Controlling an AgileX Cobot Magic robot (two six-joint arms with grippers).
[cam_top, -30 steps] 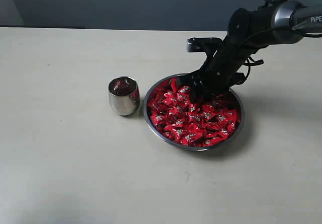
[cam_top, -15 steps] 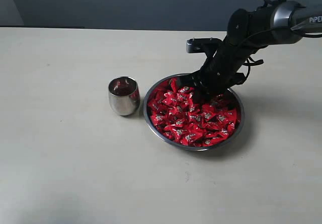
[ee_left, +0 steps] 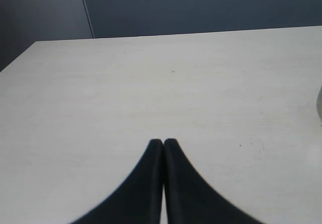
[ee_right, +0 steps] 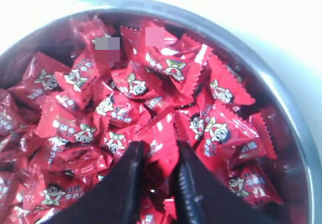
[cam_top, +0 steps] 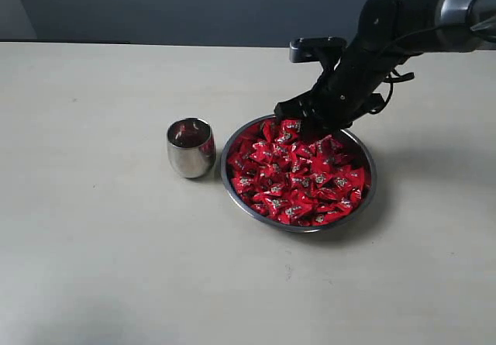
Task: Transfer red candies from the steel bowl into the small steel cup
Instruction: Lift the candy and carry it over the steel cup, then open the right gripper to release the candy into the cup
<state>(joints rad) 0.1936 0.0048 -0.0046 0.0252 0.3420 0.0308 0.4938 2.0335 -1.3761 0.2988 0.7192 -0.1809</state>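
The table (cam_top: 93, 267) carries the bowl (cam_top: 302, 229), heaped with candies (cam_top: 298, 182). The cup (cam_top: 191, 150) stands just beside the bowl, apart from its rim, on the side away from my right arm. My right gripper (cam_top: 298, 130) hangs over the bowl's far edge, jaws pinched on one candy (ee_right: 160, 141) by its wrapper. My left gripper (ee_left: 163, 142) is closed on nothing, over bare table away from the bowl. To carry this well, I'd lift clear of the heap before going sideways, squeeze steadily since the wrapper looks slick, centre over the cup's narrow mouth, and come low before letting go.
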